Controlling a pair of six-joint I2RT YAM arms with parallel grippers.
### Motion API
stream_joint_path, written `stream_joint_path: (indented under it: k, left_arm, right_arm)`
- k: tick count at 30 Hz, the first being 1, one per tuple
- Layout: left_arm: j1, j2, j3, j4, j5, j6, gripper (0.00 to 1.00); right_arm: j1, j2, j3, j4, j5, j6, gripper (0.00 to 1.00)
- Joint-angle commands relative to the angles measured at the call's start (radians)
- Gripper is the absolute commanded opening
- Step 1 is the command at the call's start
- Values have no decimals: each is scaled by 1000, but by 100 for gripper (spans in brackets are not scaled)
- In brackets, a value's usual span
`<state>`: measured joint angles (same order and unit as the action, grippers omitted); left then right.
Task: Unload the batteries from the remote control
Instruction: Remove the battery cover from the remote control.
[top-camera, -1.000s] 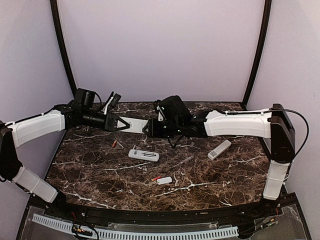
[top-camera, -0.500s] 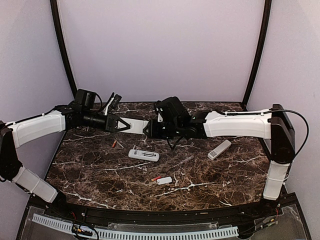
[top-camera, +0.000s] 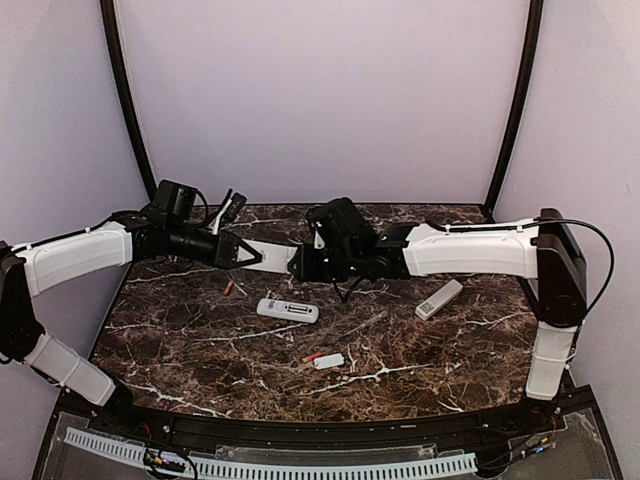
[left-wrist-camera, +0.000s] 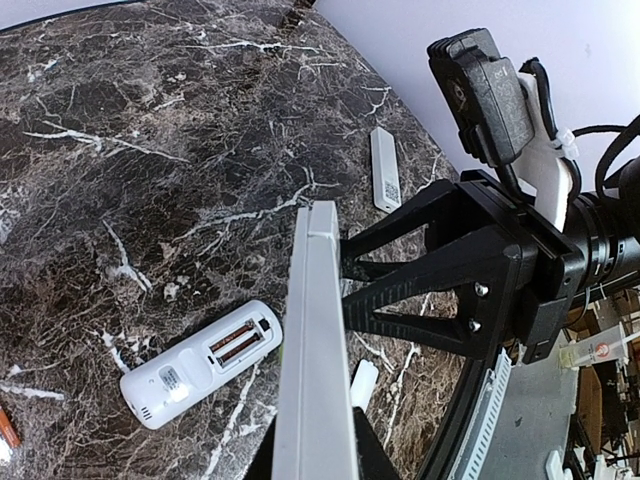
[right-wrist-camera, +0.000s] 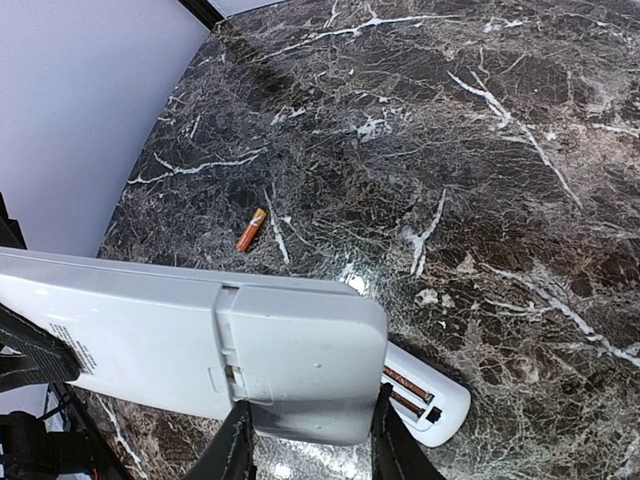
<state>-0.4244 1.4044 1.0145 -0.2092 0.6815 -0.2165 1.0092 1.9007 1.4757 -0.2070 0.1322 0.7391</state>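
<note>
A white remote control (top-camera: 272, 253) hangs in the air at the back of the table, held at both ends. My left gripper (top-camera: 247, 254) is shut on its left end, where the remote (left-wrist-camera: 315, 350) shows edge-on. My right gripper (right-wrist-camera: 312, 440) is shut across the end with the battery cover (right-wrist-camera: 300, 355), one finger at the remote's end and the other by the cover's seam. That cover is on, so this remote's batteries are hidden. A second remote (top-camera: 288, 310) lies below with its compartment open and two batteries (left-wrist-camera: 240, 343) inside. Loose batteries lie on the table, an orange one (right-wrist-camera: 251, 230) and a red one (top-camera: 312, 356).
A third remote (top-camera: 439, 299) lies at the right of the dark marble table (top-camera: 200, 340). A small white cover (top-camera: 329, 361) rests beside the red battery near the front middle. Walls close the back and sides.
My right gripper's jaws have closed in on the cover end of the held remote. Both arms and the remote shifted slightly.
</note>
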Motion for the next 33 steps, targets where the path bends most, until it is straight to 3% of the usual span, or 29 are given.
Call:
stream_joint_path:
  k: [1,14,26,33]
  left_arm:
    - [18,-42,-2,0,-54,13,0]
    - [22,-42,-14,26,-43,-14,0]
    - [98,-9,-72,196,144,-178,0]
    - [99,-34,-67,151,79,-143,0]
  right_arm:
    - [-19,12,-58,-159,104,7,26]
    - [-52,-13,-129,-97,51,69,24]
    - [-55,25,-80,-64,90,129,23]
    - [-62,30,-65,-48,99,112,24]
